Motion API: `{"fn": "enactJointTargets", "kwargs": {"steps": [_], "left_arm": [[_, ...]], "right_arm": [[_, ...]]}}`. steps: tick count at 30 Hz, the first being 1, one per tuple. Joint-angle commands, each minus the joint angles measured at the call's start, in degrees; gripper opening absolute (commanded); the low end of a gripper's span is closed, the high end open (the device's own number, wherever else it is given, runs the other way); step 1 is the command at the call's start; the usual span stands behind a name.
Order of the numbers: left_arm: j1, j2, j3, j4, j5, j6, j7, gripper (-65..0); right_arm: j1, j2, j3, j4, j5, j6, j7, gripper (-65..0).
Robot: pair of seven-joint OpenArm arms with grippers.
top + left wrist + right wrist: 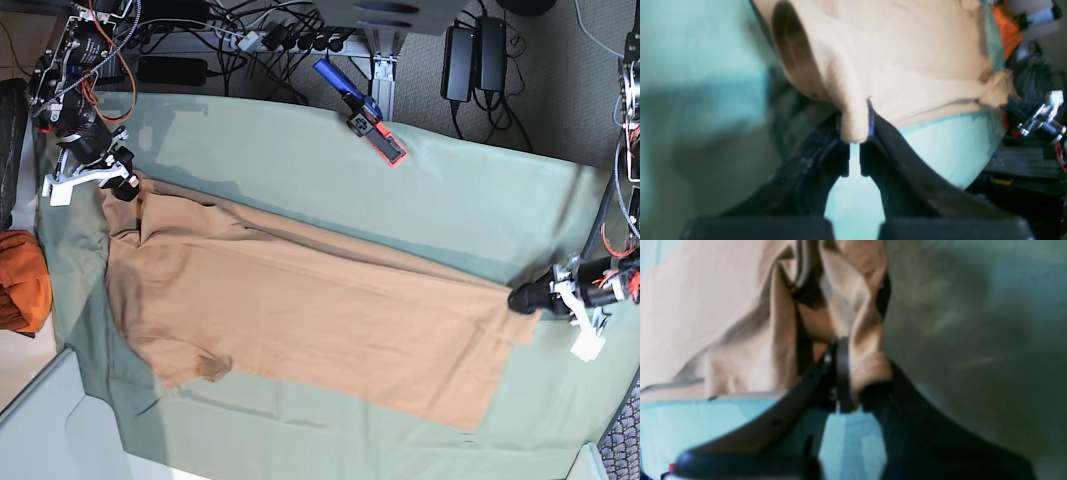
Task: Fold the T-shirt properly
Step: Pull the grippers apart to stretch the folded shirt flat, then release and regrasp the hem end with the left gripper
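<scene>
The tan T-shirt point(300, 310) lies spread lengthwise on the sage-green cloth point(400, 170), with a sleeve at the lower left. My left gripper point(525, 298), on the base view's right, is shut on a pinch of the shirt's right end. In the left wrist view, the jaws point(855, 133) clamp a fold of tan fabric point(907, 66). My right gripper point(125, 185), on the base view's left, is shut on the shirt's upper-left corner. In the right wrist view, the jaws point(857, 386) hold bunched tan fabric point(690, 323), lifted slightly off the cloth.
A darker orange cloth bundle point(20, 280) sits off the table's left edge. A blue-and-red tool point(365, 112) lies on the green cloth at the back. Cables and power bricks point(470, 50) lie beyond the far edge.
</scene>
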Motion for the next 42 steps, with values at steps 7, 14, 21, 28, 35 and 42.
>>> {"fn": "enactJointTargets", "kwargs": {"steps": [7,14,21,28,35,42], "left_arm": [[6.64,-1.05,-1.68,7.28,-1.11,-1.11,-0.76,-65.0],[14.93,-1.03,-7.85,14.82,-1.20,-1.11,-0.76,-65.0],[21.81,-1.05,-9.46,20.57,-1.20,-1.11,-0.76,-65.0],[26.82,-0.22,-11.76,24.61,-1.16,-1.11,-1.01,-65.0],[31.19,0.20,-17.99,27.87,-1.22,-1.11,-0.98,-65.0],[33.11,0.24,-18.05,29.66,-1.20,-1.11,-1.07,-65.0]], "right_arm": [[-0.15,1.31,0.37,1.03,0.52,6.25,-0.42,-65.0],[-4.83,1.31,0.37,1.05,1.84,6.32,-0.63,-65.0],[-8.39,1.51,0.37,1.55,3.04,7.58,-1.05,-65.0],[-12.09,3.06,0.39,3.96,2.95,7.58,-1.05,-65.0],[-13.86,3.87,0.46,5.33,2.80,7.58,-1.05,-65.0],[-13.86,3.85,0.46,5.33,2.45,7.58,-1.03,-65.0]]}}
